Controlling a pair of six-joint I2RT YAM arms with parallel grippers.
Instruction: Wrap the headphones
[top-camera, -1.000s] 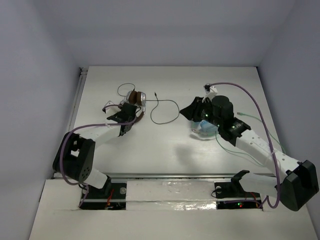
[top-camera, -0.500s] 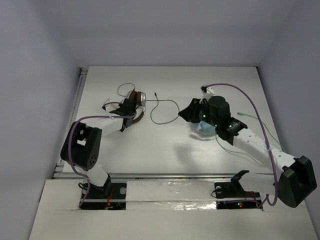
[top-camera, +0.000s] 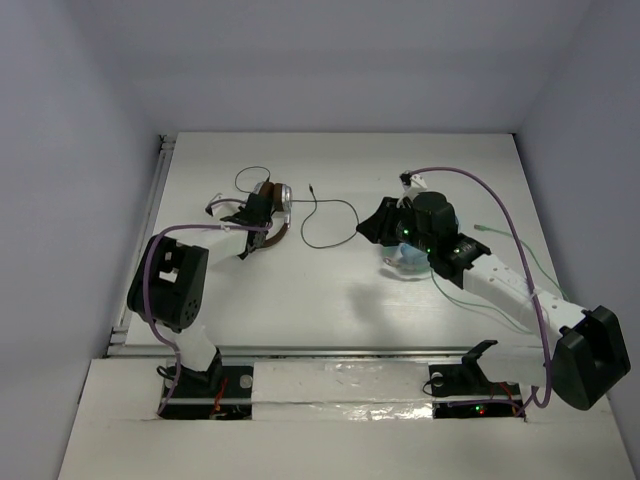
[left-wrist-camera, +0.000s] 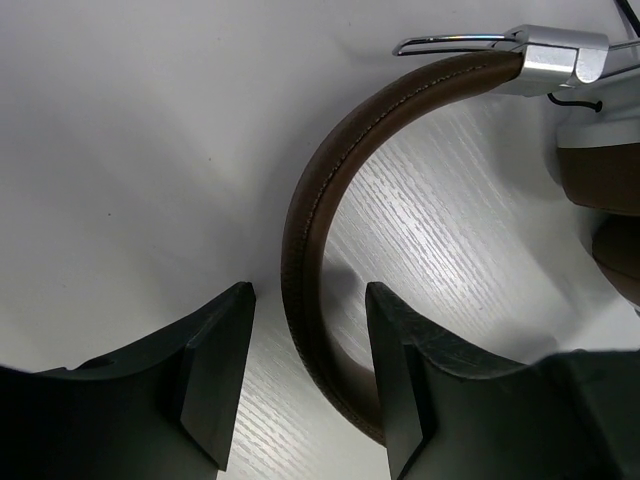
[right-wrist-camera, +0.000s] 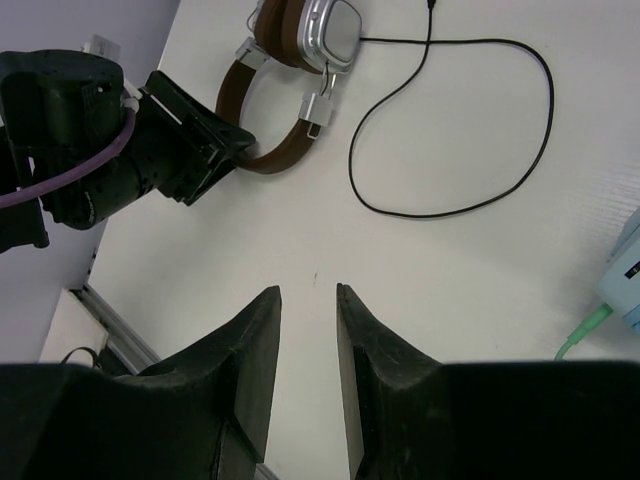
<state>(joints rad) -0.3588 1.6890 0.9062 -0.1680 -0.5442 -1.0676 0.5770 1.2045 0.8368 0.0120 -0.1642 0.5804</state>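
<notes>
The headphones (top-camera: 272, 198) lie at the table's back left, silver ear cups (right-wrist-camera: 335, 25) stacked and the brown headband (left-wrist-camera: 310, 220) curving toward the near side. Their thin black cable (top-camera: 330, 222) loops loosely to the right of them (right-wrist-camera: 470, 130). My left gripper (top-camera: 265, 235) is down at the table and open, its two fingers straddling the headband (left-wrist-camera: 308, 292) with a gap showing at the left finger. My right gripper (top-camera: 368, 228) hovers right of the cable loop, open a narrow way (right-wrist-camera: 308, 292) with nothing between its fingers.
Light blue headphones (top-camera: 410, 258) lie under my right arm, their edge at the right of the wrist view (right-wrist-camera: 625, 270). Their green cable (top-camera: 500, 235) trails off to the right. A rail (top-camera: 150, 210) runs along the table's left edge.
My left gripper's jaws have narrowed around the brown headband, and the left arm has swung in closer to the headphones. The right arm has barely shifted.
</notes>
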